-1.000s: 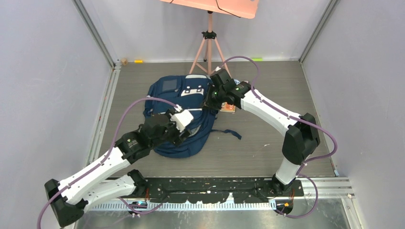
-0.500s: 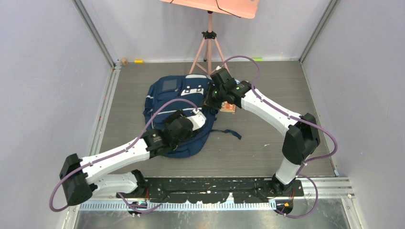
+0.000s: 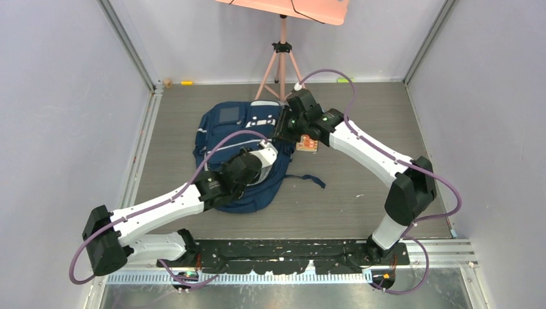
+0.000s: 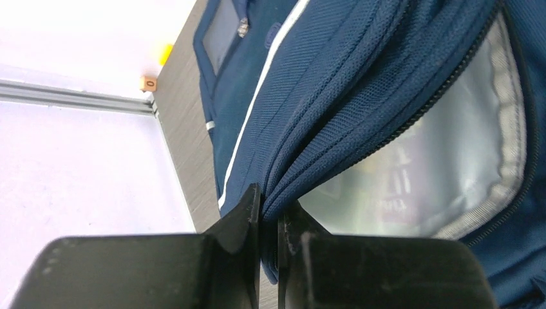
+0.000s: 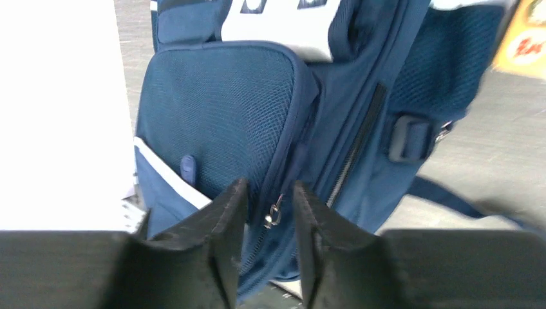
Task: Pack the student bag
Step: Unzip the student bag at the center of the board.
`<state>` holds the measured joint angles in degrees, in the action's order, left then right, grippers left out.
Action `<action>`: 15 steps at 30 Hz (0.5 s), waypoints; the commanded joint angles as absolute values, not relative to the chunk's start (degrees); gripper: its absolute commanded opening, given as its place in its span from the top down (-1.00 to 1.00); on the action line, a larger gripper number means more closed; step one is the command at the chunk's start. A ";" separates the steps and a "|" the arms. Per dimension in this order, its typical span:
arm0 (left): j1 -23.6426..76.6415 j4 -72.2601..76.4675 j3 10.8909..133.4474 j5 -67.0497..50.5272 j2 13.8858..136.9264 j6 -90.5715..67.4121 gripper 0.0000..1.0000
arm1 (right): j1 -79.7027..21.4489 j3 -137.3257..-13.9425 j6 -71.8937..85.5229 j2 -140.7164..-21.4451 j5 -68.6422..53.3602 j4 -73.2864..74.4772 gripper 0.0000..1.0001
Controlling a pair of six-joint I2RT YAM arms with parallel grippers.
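Tightly, left gripper on student bag

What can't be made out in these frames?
Left wrist: contents of the navy blue striped fabric backpack, blurred against its light grey lining.
Top and right wrist: the small orange printed packet, too small from above; blurred and cut by the corner at the wrist.
Right wrist: whether the right gripper touches the small metal zip pull between its fingers; depth unclear.
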<state>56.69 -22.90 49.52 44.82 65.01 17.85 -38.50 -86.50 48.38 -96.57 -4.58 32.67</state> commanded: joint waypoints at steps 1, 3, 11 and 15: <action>54.23 -12.40 57.47 43.23 64.88 19.41 1.00 | -37.16 -87.77 40.79 -89.18 5.91 31.39 -0.05; 52.55 -14.78 61.27 40.79 66.90 19.25 1.00 | -36.23 -88.25 38.46 -87.62 7.92 33.95 -0.29; 48.98 -21.71 68.14 33.45 65.84 13.86 1.00 | -27.31 -85.46 28.18 -82.22 16.38 41.16 -0.82; 46.75 -20.72 64.27 26.09 60.86 9.25 1.00 | -23.71 -85.33 24.45 -85.65 16.07 42.29 -0.87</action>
